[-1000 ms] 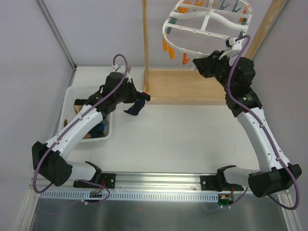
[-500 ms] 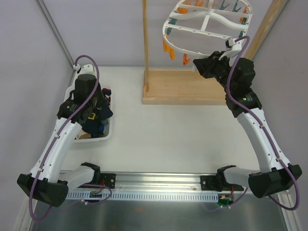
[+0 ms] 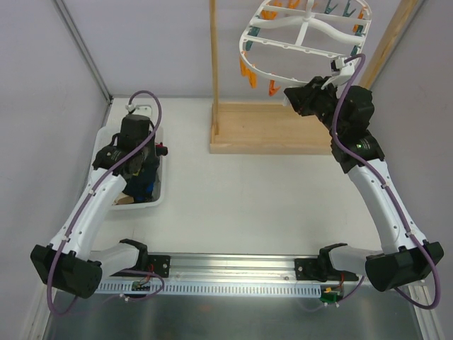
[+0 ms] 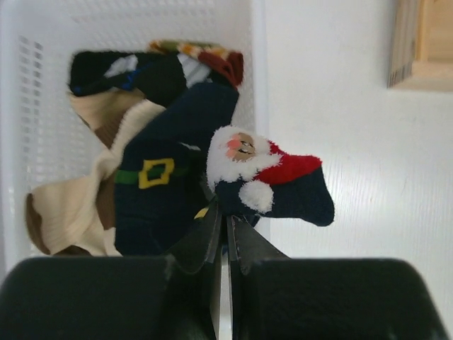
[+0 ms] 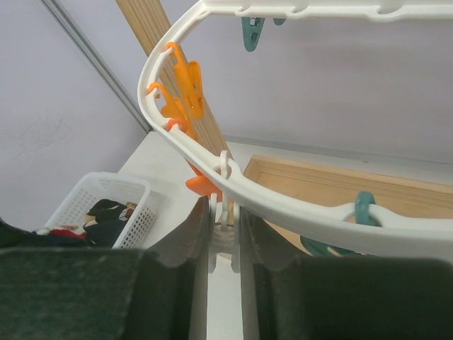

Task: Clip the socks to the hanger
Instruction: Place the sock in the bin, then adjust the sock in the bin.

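Over the white basket (image 3: 105,139), my left gripper (image 3: 141,168) is shut on a navy sock with a Santa face and red hat (image 4: 269,185), pinched at the fingertips (image 4: 225,212). More socks (image 4: 152,152), navy, black and tan, lie in the basket below. The white oval hanger (image 3: 304,32) hangs at the upper right, ringed with orange pegs (image 5: 187,81) and teal pegs (image 5: 251,32). My right gripper (image 3: 294,95) reaches up under its rim (image 5: 283,205). Its jaws (image 5: 225,234) are shut on a white peg hanging from that rim.
A light wooden stand (image 3: 272,127) with an upright post (image 3: 213,64) stands behind the hanger. The basket's mesh wall (image 4: 42,71) runs along the left table edge. A metal frame post (image 3: 81,46) rises at the back left.
My left arm has swung back from beside the wooden stand to above the basket, carrying the sock. The right arm has stayed on the peg.
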